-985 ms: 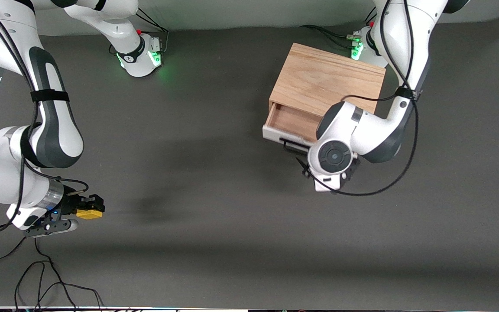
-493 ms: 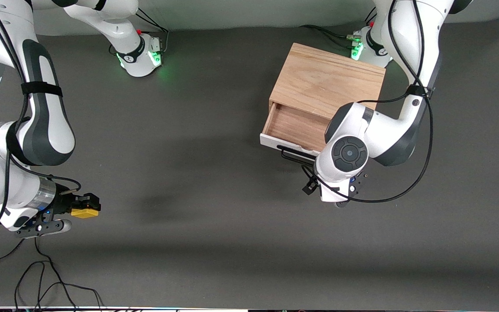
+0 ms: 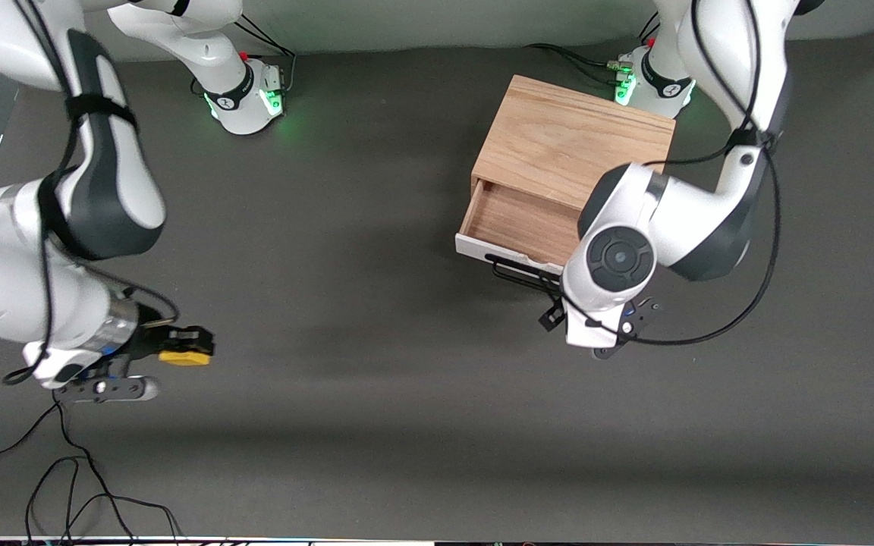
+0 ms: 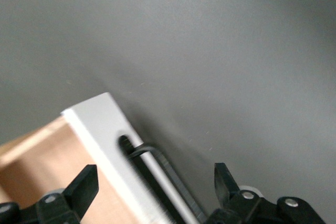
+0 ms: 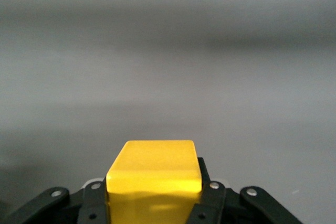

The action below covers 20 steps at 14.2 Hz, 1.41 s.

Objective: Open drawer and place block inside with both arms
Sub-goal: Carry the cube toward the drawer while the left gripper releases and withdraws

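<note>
The drawer (image 3: 517, 220) of the light oak box (image 3: 573, 144) stands pulled out, its wood interior bare. Its white front panel (image 4: 100, 129) and black bar handle (image 3: 517, 271) face the front camera. My left gripper (image 4: 153, 182) is open at the handle (image 4: 157, 166). One finger (image 4: 84, 184) is over the drawer's inside and the other is over the table, neither touching. In the front view the left wrist (image 3: 608, 265) hides it. Over the table at the right arm's end, my right gripper (image 3: 187, 350) is shut on the yellow block (image 5: 154, 174).
Black cables (image 3: 73, 485) lie on the dark mat near the front camera at the right arm's end. The arm bases with green lights (image 3: 247, 98) (image 3: 646, 80) stand along the edge farthest from the front camera, the left one right beside the box.
The drawer came out a little farther, then my left gripper opened and let go of the handle. My right arm carried the block toward the left arm's end of the table.
</note>
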Available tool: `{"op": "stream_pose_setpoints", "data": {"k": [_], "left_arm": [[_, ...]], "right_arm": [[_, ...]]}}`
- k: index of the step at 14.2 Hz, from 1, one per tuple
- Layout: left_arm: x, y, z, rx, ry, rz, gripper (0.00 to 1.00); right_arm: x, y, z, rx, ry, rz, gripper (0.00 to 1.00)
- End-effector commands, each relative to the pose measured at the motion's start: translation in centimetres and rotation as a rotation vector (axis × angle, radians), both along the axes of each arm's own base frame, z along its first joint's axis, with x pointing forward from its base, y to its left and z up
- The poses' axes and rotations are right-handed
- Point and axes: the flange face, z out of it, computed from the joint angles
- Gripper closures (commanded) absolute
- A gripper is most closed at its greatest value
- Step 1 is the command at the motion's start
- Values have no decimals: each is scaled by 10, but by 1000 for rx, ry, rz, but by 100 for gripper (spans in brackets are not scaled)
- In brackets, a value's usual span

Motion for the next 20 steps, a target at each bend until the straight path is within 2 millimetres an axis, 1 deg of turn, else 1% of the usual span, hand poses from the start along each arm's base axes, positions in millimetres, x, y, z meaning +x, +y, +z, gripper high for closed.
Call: {"op": "stream_pose_setpoints", "data": {"k": [1,2,3,5,6,7,8,9,10,11,13,14,15,16,17,18,19,20], "left_arm": [[-27,27,78,9,0,-133,2],[-31,39,97,-2,-4,-168,2],[-36,49,115,-12,-5,-222,2],[-40,74,140,-24,-3,-310,3],[-42,83,151,-31,-7,-359,3],[-42,96,160,-36,-11,-414,3],[-42,113,172,-44,-18,-456,3],[-40,133,181,-56,-27,-493,4],[-38,150,189,-71,-43,-519,3],[-35,165,197,-81,-62,-548,3],[-42,175,208,-83,-59,-576,4],[-48,179,206,-82,-41,-572,4],[-55,183,204,-83,-34,-566,4],[-62,181,201,-80,-32,-572,4],[-67,176,199,-77,-39,-581,4],[-66,177,197,-77,-42,-582,4],[-64,183,198,-81,-50,-605,4],[-61,193,198,-107,-51,-645,4]], "right_arm": [[-12,60,29,28,3,-111,93],[-17,80,34,42,7,-153,93],[-26,106,35,63,20,-189,93],[-42,157,36,80,27,-244,93],[-47,178,36,88,31,-269,93],[-56,203,34,101,45,-295,93],[-66,233,30,104,54,-324,93],[-77,260,30,113,53,-352,93],[-89,285,30,119,57,-372,93],[-100,302,29,121,60,-384,93],[-122,330,28,118,72,-384,93],[-132,345,24,118,77,-400,93],[-144,365,19,129,74,-414,93],[-158,386,11,136,74,-424,93],[-167,403,0,144,72,-433,93],[-179,421,-13,145,68,-419,93],[-185,432,-28,141,65,-415,93],[-190,441,-37,140,62,-403,93]]}}
